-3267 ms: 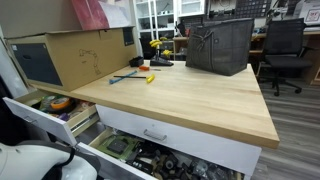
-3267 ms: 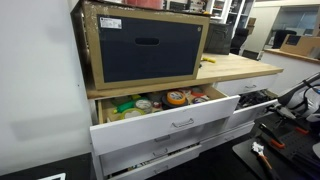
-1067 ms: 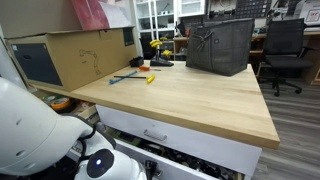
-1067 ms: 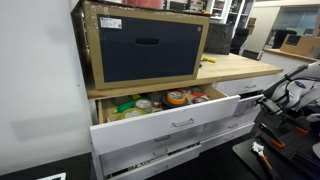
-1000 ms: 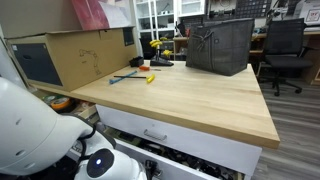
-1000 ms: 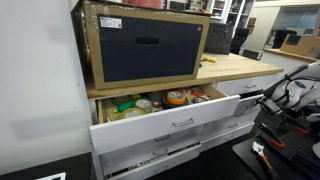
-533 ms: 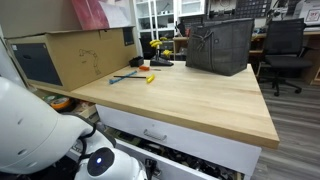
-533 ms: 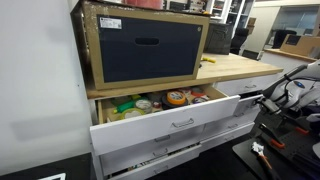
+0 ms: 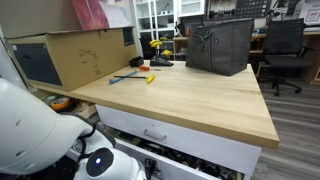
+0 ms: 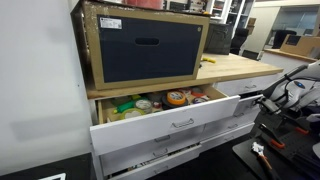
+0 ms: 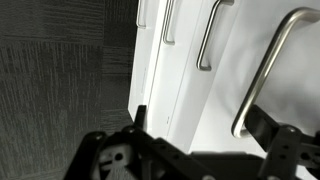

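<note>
The drawer handle (image 11: 268,68), a bent metal bar, sits on a white drawer front (image 11: 225,90) second from the top of the cabinet. In the wrist view it rises at a slant from just inside the finger on the right of that picture. Whether that finger touches it, I cannot tell.

The gripper (image 11: 198,122) faces the drawer front with its fingers (image 11: 140,118) spread wide and nothing between them but the white panel and the foot of that handle. Past the fingertips, further along the cabinet face, three more handles (image 11: 205,40) hang in a row. Out beyond the finger on the left of the view lies dark carpet (image 11: 60,70).

In an exterior view the arm (image 10: 290,88) reaches in at the far end of the cabinet. Well away from it, an upper drawer (image 10: 170,122) stands pulled out, full of tape rolls and clutter, under a cardboard box (image 10: 145,45). The wooden top (image 9: 190,95) carries a dark basket (image 9: 218,45).
</note>
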`<state>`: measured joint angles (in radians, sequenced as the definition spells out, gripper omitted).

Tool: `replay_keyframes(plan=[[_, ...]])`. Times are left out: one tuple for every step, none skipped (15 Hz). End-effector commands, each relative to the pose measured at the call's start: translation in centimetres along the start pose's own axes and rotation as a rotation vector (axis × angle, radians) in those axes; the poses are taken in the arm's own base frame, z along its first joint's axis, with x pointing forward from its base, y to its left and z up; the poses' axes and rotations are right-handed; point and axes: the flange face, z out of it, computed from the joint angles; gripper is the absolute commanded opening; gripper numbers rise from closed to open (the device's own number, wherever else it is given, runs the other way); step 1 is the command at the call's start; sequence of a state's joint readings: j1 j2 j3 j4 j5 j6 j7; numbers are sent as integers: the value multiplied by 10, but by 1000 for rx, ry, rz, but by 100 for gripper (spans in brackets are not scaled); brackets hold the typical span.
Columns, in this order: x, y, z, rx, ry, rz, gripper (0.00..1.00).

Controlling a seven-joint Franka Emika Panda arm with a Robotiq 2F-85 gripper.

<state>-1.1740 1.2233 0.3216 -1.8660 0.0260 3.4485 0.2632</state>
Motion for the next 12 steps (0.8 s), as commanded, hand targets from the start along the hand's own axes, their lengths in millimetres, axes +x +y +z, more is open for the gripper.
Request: replay_keyframes(plan=[[-7, 5, -14, -25, -14, 37, 100], [-8, 6, -15, -25, -15, 43, 100], [-8, 8, -16, -35, -22, 50, 100], [-9, 10, -17, -44, -21, 57, 100], [-11, 11, -17, -50, -19, 61, 100], [-12, 12, -17, -56, -24, 66, 100], [-12, 13, -17, -58, -24, 71, 100], [-13, 14, -18, -61, -25, 76, 100], [-15, 16, -18, -66, -27, 78, 100], [-16, 16, -18, -68, -29, 81, 100], [-17, 17, -18, -71, -30, 82, 100], [-18, 18, -18, -67, -30, 83, 100]])
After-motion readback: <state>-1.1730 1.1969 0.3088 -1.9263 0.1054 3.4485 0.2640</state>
